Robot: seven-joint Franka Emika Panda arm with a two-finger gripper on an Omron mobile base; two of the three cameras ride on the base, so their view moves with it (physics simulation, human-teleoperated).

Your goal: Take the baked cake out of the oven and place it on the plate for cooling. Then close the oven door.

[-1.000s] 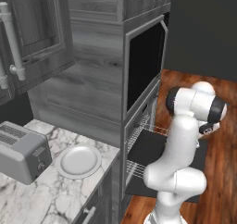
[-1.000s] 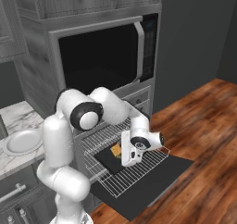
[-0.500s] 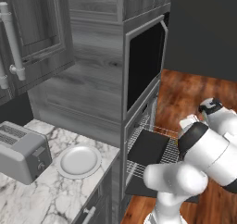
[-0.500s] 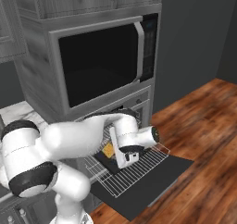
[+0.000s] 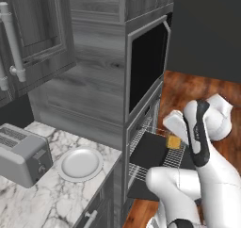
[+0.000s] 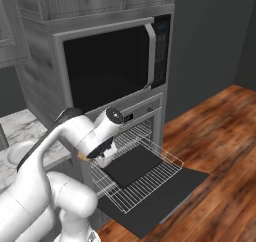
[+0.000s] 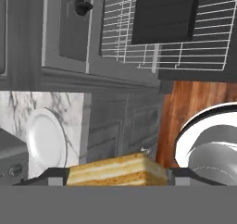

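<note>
In the hand view, the baked cake (image 7: 115,171) is cut off at 6 o'clock, and the plate (image 7: 44,142) is partly covered by the gripper finger. In the right base view, the arm hides the right part of the plate (image 6: 17,153); the gripper (image 6: 95,158) fingertips are too small to resolve.

Left of the claw (image 7: 118,179), open air leads to the round white plate (image 5: 80,164); the grey boxy toaster (image 5: 21,155) stands just beyond on the marble table (image 5: 52,201).
</note>
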